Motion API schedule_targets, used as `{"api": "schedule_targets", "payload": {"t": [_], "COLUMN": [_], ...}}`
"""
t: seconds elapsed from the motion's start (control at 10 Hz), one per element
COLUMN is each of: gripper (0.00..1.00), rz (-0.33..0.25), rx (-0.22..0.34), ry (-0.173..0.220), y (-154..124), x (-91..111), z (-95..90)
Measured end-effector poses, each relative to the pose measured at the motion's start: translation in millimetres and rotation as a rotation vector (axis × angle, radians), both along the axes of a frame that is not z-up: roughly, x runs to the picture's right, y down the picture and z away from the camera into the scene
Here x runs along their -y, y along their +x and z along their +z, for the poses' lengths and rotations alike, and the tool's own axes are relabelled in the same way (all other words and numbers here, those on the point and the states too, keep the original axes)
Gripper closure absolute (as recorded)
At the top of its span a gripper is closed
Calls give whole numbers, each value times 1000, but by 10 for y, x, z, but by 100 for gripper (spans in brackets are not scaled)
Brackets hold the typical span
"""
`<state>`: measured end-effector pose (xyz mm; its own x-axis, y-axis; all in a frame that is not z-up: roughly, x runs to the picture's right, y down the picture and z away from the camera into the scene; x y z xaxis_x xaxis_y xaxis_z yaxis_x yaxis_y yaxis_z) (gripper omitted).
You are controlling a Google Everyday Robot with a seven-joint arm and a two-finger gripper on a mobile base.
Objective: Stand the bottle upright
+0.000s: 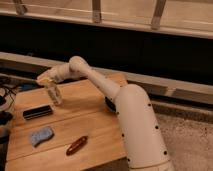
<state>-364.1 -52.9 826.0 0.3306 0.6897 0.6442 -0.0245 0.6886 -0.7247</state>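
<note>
The bottle (54, 95) is right under my gripper (48, 83), over the far left part of the wooden table (95, 131). It looks almost straight up and down, with its top end at my gripper and its bottom end at or just above the wood. I cannot tell if the bottom truly touches the table. My gripper sits at the end of my long white arm (90, 77), which reaches from my big white body (141, 131) on the right out to the left. The gripper seems to be on the top of the bottle. Just below the bottle and a little to the left lies a black bar (37, 112), flat on the wood and close to the bottle but apart from it. Nearer the front edge lies a blue cloth (41, 136). To the right of the cloth lies a dark red shiny thing (77, 145), tilted. Some dark cords (7, 94) hang by the left edge of the table.
</note>
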Motion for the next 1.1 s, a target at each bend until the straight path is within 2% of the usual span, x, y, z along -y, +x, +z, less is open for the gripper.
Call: {"api": "schedule_targets", "payload": {"t": [0.1, 0.4, 0.7, 0.8, 1.1], "gripper": [93, 62, 30, 28, 28], "rz": [-1, 10, 7, 5, 15], "rx": [-3, -15, -8, -6, -18], "ry": [-1, -11, -6, -6, -15], "y": [1, 172, 19, -2, 221], "x": [-21, -73, -36, -52, -108], "z": [-6, -15, 11, 4, -6]}}
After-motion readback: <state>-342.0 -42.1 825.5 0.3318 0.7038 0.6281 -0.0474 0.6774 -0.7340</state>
